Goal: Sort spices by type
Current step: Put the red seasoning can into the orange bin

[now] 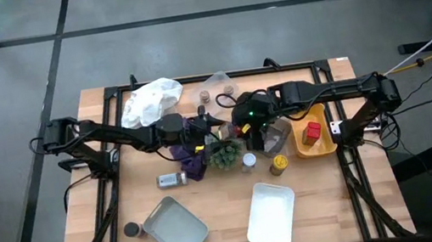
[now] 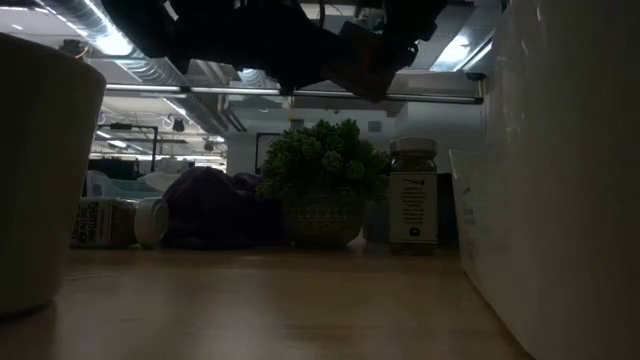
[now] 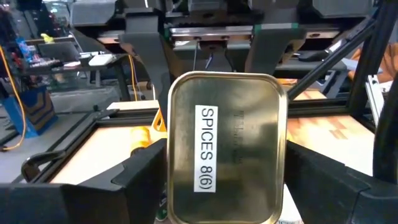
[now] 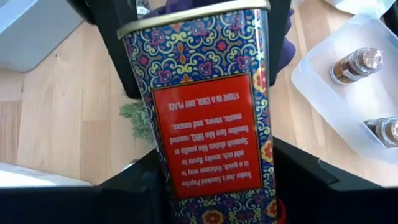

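A patterned spice tin [image 4: 205,118] with a red label hangs above the table's middle [image 1: 245,129]. Its gold base [image 3: 227,155] bears the sticker "SPICES 8(6)". My right gripper [image 4: 217,193] is shut on it, slanting down from the table's right. My left gripper [image 3: 227,193] comes level from the left and is open, its fingers [image 3: 134,180] standing on either side of the tin's base end. In the low view the tin [image 2: 362,62] shows high under the dark arms. My right gripper pinches the tin's two opposite sides [image 4: 177,186] between its two fingers, toward the lid end. The fingers lie along the tin, slanting down from the table's right. The tin is lifted clear, its base end pointing at my left gripper. My left gripper's fingers flank the base end; whether they touch it I cannot tell.
Below the tin stand a spiky green plant [image 1: 223,152] and a purple cloth [image 1: 189,155]. Loose jars [image 1: 171,179] [image 1: 249,161] [image 1: 279,163] lie around them. A yellow bin [image 1: 323,149] holds a red tin [image 1: 312,131]. A clear tray [image 4: 323,81] holds brown-capped jars. A grey tray and a white tray [image 1: 176,228] [image 1: 271,214] sit near the front.
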